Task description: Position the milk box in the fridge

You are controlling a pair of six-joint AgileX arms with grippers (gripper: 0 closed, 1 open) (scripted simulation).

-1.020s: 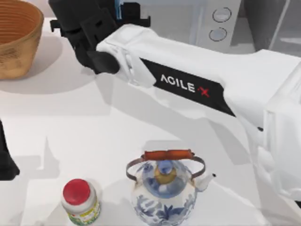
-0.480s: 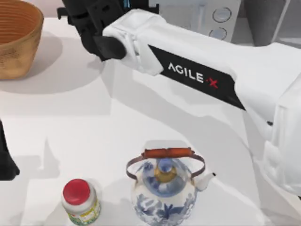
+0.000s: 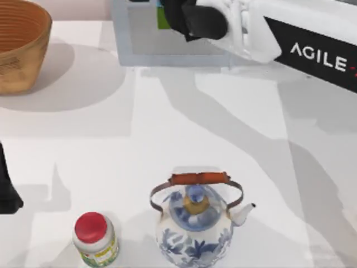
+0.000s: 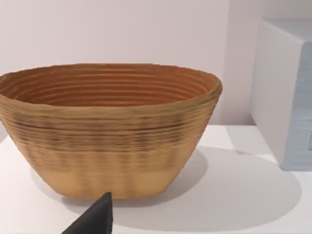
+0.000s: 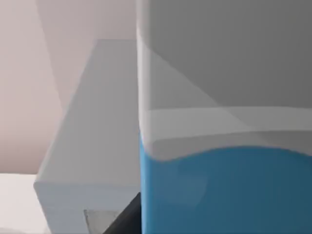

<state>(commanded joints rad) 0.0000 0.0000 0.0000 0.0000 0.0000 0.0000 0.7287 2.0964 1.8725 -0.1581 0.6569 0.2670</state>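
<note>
The milk box (image 5: pixel 224 190) fills the right wrist view close up, with a sky-blue body and a pale top. From above, a bit of its green strip (image 3: pixel 162 18) shows at the table's back edge, beside the black end of my right arm. My right gripper (image 3: pixel 177 14) is raised there and shut on the milk box, and one dark fingertip (image 5: pixel 124 217) shows beside the carton. The fridge is hidden behind my right arm. My left gripper (image 3: pixel 5 192) is parked at the table's left edge.
A light-grey microwave (image 3: pixel 145 47) (image 4: pixel 287 92) (image 5: pixel 87 136) stands at the back, under the raised gripper. A woven basket (image 3: pixel 19 44) (image 4: pixel 107 126) sits at the back left. A blue-and-white teapot (image 3: pixel 195 223) and a red-capped jar (image 3: pixel 95 237) stand at the front.
My right arm has risen and swung right and back with the milk box. It now covers the microwave's knobs. The left arm, teapot, jar and basket have not moved.
</note>
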